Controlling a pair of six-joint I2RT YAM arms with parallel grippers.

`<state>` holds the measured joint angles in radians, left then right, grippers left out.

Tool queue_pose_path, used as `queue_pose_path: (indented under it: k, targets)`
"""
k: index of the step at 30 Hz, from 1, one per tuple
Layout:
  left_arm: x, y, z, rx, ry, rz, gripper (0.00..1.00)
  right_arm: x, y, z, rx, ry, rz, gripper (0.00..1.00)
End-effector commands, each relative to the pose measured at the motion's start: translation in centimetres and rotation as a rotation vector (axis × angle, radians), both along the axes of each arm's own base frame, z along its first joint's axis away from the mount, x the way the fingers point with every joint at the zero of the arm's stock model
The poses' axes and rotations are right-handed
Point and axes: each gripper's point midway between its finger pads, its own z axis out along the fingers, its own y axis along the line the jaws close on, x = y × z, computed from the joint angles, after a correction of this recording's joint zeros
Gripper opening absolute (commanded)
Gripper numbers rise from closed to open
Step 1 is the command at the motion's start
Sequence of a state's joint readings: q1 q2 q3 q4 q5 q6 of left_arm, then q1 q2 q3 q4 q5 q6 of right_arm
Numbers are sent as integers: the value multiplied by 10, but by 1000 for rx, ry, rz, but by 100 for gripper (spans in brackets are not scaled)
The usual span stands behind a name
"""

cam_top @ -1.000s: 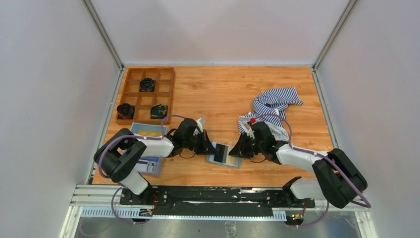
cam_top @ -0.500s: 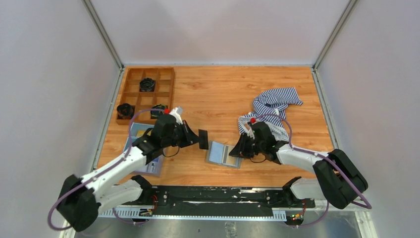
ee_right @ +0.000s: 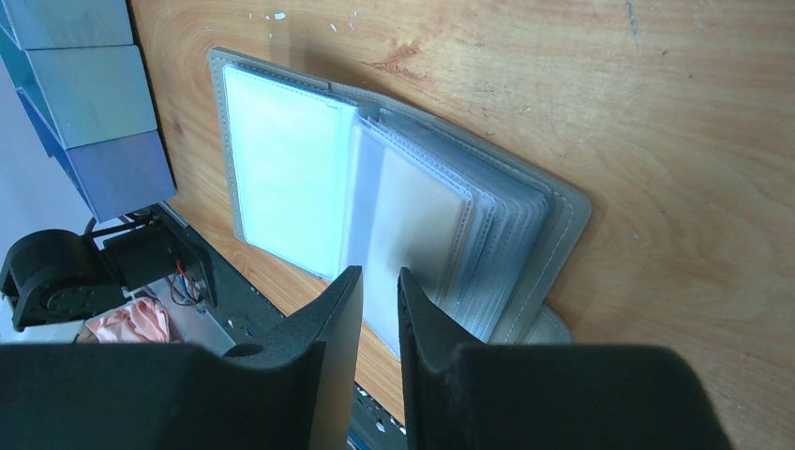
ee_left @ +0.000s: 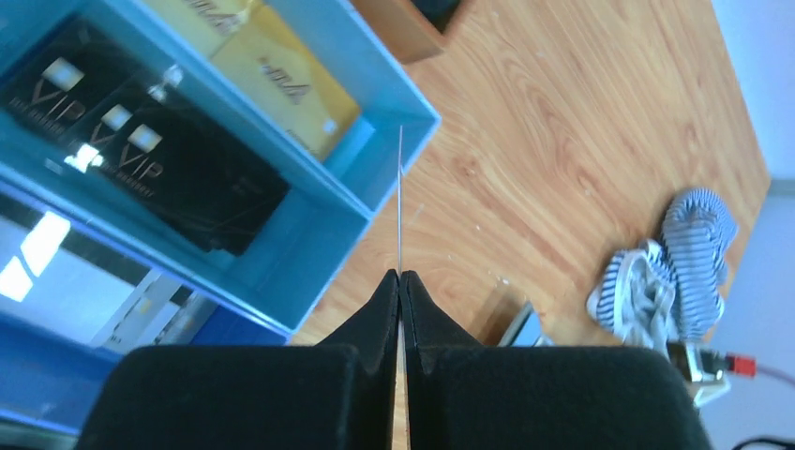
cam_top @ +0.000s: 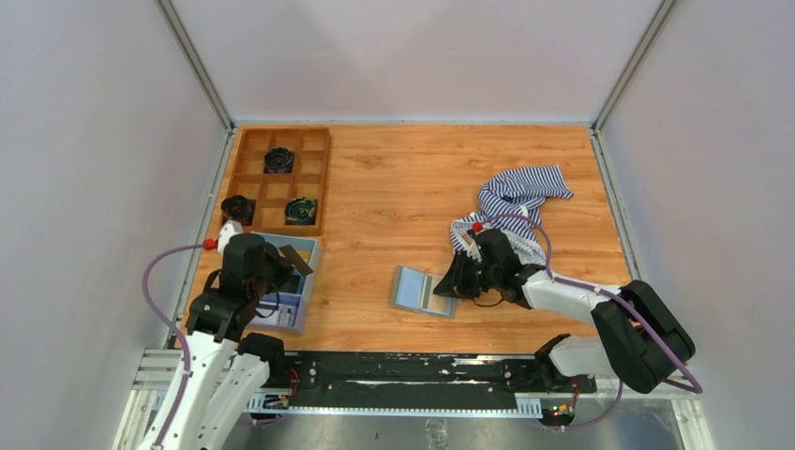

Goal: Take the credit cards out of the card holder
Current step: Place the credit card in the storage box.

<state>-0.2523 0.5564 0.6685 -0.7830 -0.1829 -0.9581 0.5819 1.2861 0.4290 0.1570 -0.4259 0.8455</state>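
The grey card holder [cam_top: 420,291] lies open on the wood, its pale lining [ee_right: 286,178] and clear sleeves facing up. My right gripper [cam_top: 450,280] sits at its right edge. In the right wrist view its jaws [ee_right: 380,277] stand a narrow gap apart over a sleeve, clamping nothing. My left gripper [cam_top: 286,261] is shut on one thin credit card [ee_left: 400,197], seen edge-on and held over the right rim of the blue tray [ee_left: 398,111]. That card looks dark in the top view [cam_top: 299,255]. Yellow cards [ee_left: 272,82] and black cards [ee_left: 159,155] lie in the tray.
The blue tray [cam_top: 310,283] stands at the front left beside my left arm. A wooden compartment box [cam_top: 277,178] with dark round objects is behind it. A striped cloth [cam_top: 517,192] lies behind the right gripper and shows in the left wrist view [ee_left: 680,248].
My left arm has swung left from the card holder to the blue tray, carrying the card. The right gripper and the card holder have stayed in place.
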Motion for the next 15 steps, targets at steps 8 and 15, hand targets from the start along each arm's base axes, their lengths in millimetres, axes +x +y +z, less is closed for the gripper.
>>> queue_pose_path:
  k: [8, 15]
  targets:
    - [-23, 39, -33, -103, -5, 332, 0, -12, -17, -18, -80, 52, 1, 25]
    - [-26, 51, -52, -117, 30, 455, 0, -15, -18, -20, -83, 60, 2, 25]
